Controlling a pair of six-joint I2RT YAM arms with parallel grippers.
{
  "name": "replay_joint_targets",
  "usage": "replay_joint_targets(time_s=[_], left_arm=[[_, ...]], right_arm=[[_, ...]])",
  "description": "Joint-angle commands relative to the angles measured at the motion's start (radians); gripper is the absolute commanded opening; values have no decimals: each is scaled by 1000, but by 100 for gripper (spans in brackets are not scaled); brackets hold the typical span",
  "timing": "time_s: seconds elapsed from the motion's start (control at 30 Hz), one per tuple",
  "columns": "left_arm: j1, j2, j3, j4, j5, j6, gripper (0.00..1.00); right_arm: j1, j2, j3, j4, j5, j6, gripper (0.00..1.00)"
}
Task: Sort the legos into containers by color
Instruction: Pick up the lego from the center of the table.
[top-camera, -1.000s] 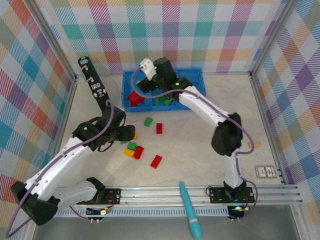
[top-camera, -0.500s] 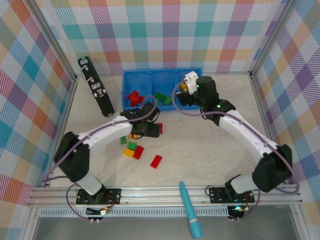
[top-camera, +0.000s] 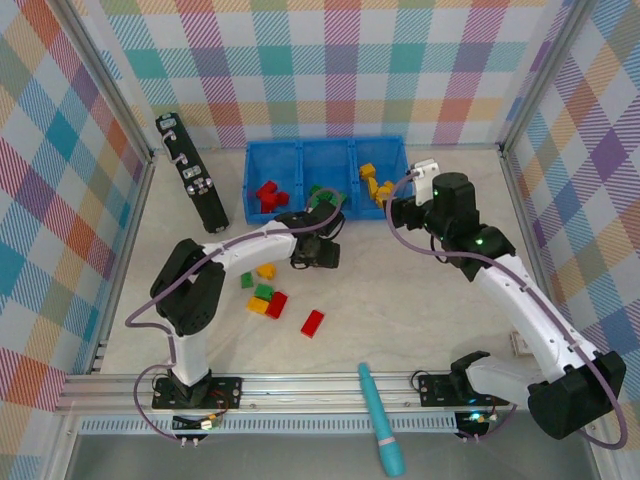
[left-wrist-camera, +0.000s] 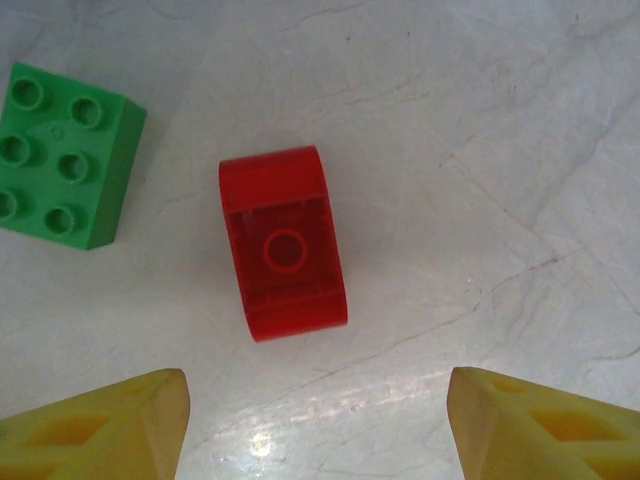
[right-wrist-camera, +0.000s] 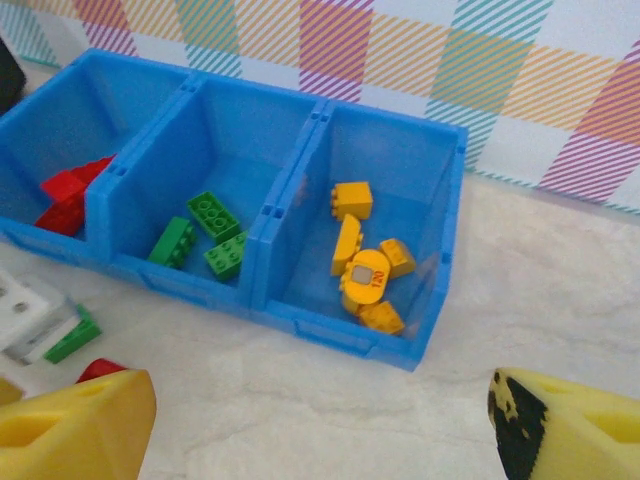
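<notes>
While underside shows, red lego (left-wrist-camera: 284, 243) points lengthwise toward end effector (left-wrist-camera: 318, 425).

- Bright, even light all over; shadows soft and faint.
- Small glare patch on the tabletop (left-wrist-camera: 262, 443), left wrist view.
- Wrist views' bottom corners slightly blurred.

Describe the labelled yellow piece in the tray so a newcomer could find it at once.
Find the blue tray by the checked back wall and take its right-hand compartment, the one holding yellow legos. Near its front lies the labelled piece: it alone is rounded with a pale square sticker on top, while its neighbours are plain yellow bricks.
</notes>
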Motion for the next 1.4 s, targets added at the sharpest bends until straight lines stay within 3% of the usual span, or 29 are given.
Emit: replay_joint_targets(time_s=[0.0, 0.23, 0.9, 1.07, 1.23, 1.37], left_arm=[[-3, 43, 52, 4, -23, 7, 69], [11, 109, 105, -6, -23, 16, 69], [50, 216, 194, -88, -47, 58, 66], [51, 223, 186, -87, -39, 54, 60], [52, 232, 185, -87, -33, 54, 47], [52, 246, 184, -91, -26, 55, 45]], right_arm=[[-2, -9, 3, -21, -78, 95, 86], [-1, -7, 52, -5, -191, 195, 86], [-1, -39, 57, -106, -190, 225, 87], [-1, -38, 60, -108, -188, 221, 87], [-1, -39, 65, -119, -185, 221, 87], [-1, -45, 67, -126, -182, 218, 87]])
